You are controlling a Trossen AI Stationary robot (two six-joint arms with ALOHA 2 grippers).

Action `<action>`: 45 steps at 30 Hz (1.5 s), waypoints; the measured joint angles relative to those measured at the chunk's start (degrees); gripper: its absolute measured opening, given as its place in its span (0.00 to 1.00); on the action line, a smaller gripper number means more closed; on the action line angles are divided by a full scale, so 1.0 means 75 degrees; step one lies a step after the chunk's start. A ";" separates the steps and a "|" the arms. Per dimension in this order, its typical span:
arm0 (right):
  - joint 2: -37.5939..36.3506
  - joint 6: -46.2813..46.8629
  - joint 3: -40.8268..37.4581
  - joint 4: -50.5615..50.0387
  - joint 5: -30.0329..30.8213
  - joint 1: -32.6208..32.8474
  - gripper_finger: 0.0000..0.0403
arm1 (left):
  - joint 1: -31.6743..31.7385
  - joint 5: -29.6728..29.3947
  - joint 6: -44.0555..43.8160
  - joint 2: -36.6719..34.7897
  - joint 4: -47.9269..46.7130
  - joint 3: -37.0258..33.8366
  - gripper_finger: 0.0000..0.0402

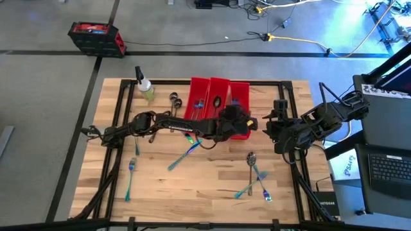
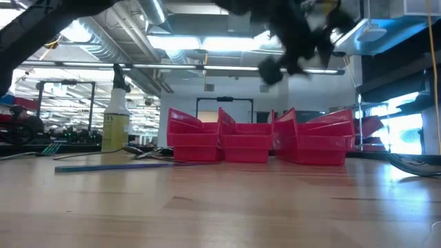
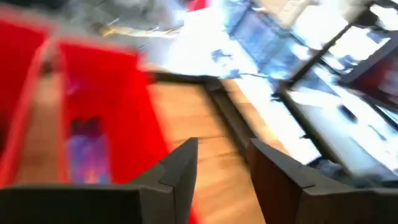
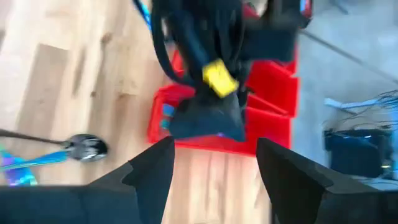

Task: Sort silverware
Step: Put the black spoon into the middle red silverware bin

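Note:
Three red bins [image 1: 218, 102] stand side by side at the table's far middle, each with a piece or two of silverware [image 1: 217, 101] in it. My left gripper [image 3: 221, 168] hangs open and empty above the rightmost bin [image 3: 93, 93], where an iridescent piece [image 3: 87, 149] lies on the bottom. In the high view it is at the bins' right near corner [image 1: 239, 122]. Loose silverware lies flat on the table: a blue pair [image 1: 189, 151], a fork [image 1: 131, 168], a spoon with forks [image 1: 253, 174] and dark spoons [image 1: 174, 99]. My right gripper [image 4: 214, 165] moves open, raised, near the right edge [image 1: 279, 131].
A spray bottle [image 1: 144, 86] with yellowish liquid stands at the far left of the table, also seen in the low view [image 2: 116, 124]. A black frame [image 1: 119, 122] runs around the table top. A laptop [image 1: 388, 170] sits off the table's right side.

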 joint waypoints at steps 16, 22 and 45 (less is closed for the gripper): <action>-0.0335 0.2223 -0.4454 0.3522 -0.0406 0.0000 0.47 | -0.1681 0.1760 0.2159 -0.0999 -0.3544 0.0002 0.32; -0.0799 0.4153 -0.5987 0.4849 -0.0619 0.0008 0.43 | -0.2186 0.3696 0.3654 -0.1032 -0.3076 -0.0012 0.30; -0.0571 0.4398 -0.7385 0.6728 -0.1685 0.0301 0.02 | -0.1431 0.8442 0.4456 -0.1393 0.4816 -0.4156 0.00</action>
